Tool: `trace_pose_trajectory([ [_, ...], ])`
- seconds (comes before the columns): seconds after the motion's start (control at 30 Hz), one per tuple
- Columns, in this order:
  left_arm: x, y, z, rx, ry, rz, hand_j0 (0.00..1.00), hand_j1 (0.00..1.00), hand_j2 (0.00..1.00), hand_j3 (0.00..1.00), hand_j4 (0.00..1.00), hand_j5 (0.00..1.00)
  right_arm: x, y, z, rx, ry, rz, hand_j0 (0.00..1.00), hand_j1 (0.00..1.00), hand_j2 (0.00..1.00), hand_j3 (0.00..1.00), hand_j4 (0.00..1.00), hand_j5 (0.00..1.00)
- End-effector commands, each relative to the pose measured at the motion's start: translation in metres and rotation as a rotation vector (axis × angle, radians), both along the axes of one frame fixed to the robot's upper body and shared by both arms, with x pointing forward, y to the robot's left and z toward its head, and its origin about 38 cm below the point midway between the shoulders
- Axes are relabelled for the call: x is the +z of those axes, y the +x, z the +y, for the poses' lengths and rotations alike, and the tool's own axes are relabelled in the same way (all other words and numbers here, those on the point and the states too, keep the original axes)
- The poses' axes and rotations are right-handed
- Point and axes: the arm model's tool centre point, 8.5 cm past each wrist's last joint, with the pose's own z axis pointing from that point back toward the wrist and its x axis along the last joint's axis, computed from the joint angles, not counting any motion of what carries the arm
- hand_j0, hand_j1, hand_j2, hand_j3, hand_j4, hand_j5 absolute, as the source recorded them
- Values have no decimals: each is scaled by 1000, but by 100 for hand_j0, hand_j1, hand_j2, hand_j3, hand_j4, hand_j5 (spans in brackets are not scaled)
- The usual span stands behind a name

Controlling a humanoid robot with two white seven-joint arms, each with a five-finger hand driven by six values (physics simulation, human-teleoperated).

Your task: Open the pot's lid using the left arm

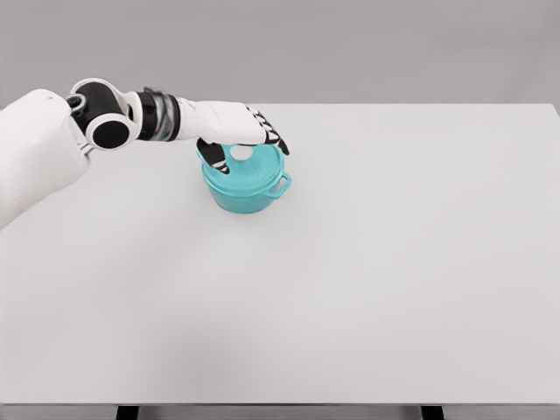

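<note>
A teal pot (247,185) with side handles stands on the white table (367,280), left of centre toward the back. Its teal lid (254,171) lies on top, with a white knob (241,152) in the middle. My left hand (243,144) reaches in from the left and hovers right over the lid. The thumb hangs on the near-left side of the knob and the fingers (273,138) curl over the far side. The digits stand around the knob, and contact is not clear. The far rim of the lid is hidden by the hand. The right arm does not show.
The table's far edge runs just behind the pot. Two dark table legs (128,412) peek out below the front edge.
</note>
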Motion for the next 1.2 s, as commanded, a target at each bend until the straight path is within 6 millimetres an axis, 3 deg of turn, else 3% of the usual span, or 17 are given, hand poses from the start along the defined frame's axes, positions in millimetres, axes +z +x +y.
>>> trace_pose_trajectory([
  [0.0,-4,3,2,12,22,-6,80,80,80,80,80,80,0,0,0,0,0,-1,100,100,100,100,100,100],
  [0.57,-12,7,6,33,39,10,79,79,79,79,79,79,0,0,0,0,0,1,100,100,100,100,100,100],
  [0.63,-13,7,7,33,41,10,73,73,73,73,73,73,0,0,0,0,0,-1,100,100,100,100,100,100],
  [1.17,-15,7,8,29,49,12,50,50,50,50,50,50,0,0,0,0,0,1,100,100,100,100,100,100],
])
